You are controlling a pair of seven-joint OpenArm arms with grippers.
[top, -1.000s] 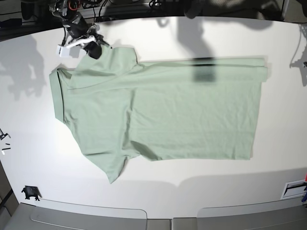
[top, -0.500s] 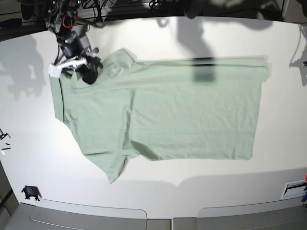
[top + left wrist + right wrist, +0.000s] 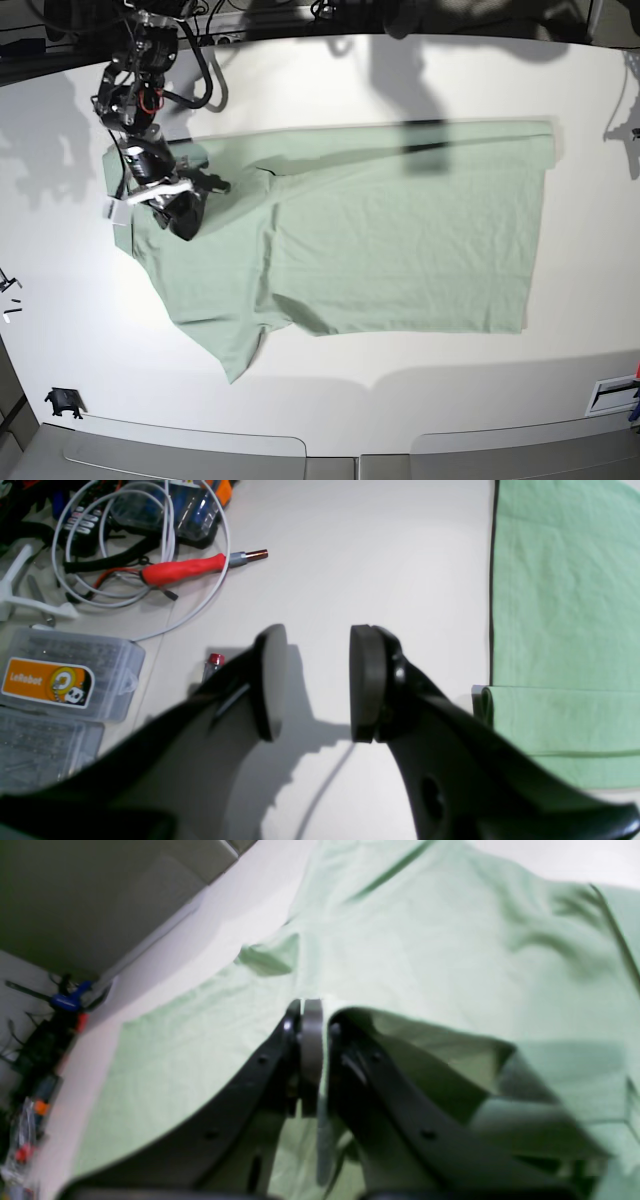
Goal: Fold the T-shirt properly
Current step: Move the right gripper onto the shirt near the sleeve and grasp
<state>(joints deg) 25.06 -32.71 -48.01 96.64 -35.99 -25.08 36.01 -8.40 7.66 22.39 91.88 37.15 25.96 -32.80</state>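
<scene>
Mint-green T-shirt (image 3: 400, 230) lies flat mid-frame; right gripper (image 3: 312, 1040), clenched on its sleeve fabric at upper left, lifts it apparently for an inward fold, while left gripper (image 3: 315, 680) hangs released over bare table (image 3: 375, 555)

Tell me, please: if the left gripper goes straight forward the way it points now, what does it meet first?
Probably only bare table. The left gripper stands open and empty, the T-shirt lies off to its right, and the red-handled tool to its left. Depth is unclear.
</scene>
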